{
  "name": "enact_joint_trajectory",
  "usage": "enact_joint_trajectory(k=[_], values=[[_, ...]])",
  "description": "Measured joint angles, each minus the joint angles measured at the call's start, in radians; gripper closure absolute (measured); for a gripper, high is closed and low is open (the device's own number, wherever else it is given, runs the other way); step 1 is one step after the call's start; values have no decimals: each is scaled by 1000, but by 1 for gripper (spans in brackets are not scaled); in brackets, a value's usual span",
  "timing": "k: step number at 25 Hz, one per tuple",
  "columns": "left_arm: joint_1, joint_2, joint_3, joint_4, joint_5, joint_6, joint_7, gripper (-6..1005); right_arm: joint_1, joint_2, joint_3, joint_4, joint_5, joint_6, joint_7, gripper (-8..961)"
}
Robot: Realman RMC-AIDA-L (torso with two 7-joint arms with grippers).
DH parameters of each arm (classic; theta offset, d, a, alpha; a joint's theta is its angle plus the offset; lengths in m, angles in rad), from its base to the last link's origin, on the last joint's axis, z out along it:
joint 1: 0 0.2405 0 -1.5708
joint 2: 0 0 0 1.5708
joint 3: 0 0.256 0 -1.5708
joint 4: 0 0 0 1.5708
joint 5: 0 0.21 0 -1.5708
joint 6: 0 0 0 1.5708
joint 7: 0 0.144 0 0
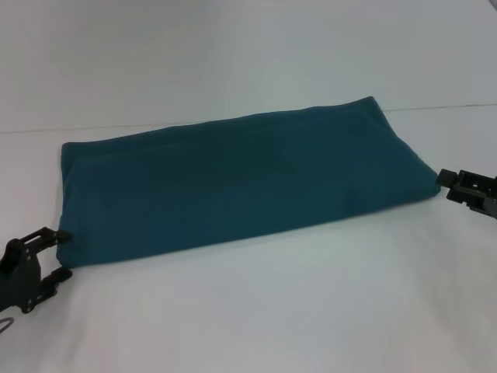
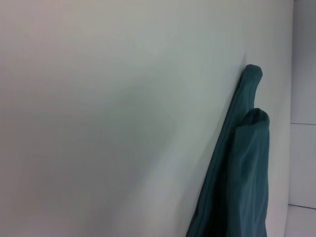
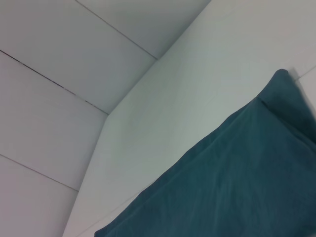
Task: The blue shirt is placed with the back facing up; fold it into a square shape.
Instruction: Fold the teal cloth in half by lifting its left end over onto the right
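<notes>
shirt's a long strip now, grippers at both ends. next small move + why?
Probably close one gripper on its end and carry it over toward the other. The blue shirt lies flat on the table as a long rectangle, not yet a square. The left gripper sits open at its near-left corner, and the right gripper is at the right end, neither lifting cloth.

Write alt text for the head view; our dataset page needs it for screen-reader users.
A blue shirt, folded into a long flat rectangle, lies on a white table. The left gripper, fingers open, sits at its near left corner; the right gripper is at its right end.
</notes>
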Motion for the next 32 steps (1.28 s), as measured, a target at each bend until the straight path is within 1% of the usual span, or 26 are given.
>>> enact_joint_trajectory(k=[15,25,30,32], values=[[-54,-1,3,-22,15,-29,10,309,-9,0,0,6,0,0,0,332],[-69,0,13,-26,16,-30,21,306,-12,0,1,7,0,2,-2,334],[-76,1,29,-29,19,-34,25,372,-15,0,1,7,0,2,-2,332],[-76,2,29,-29,20,-34,25,448,-17,0,1,7,0,2,-2,332]])
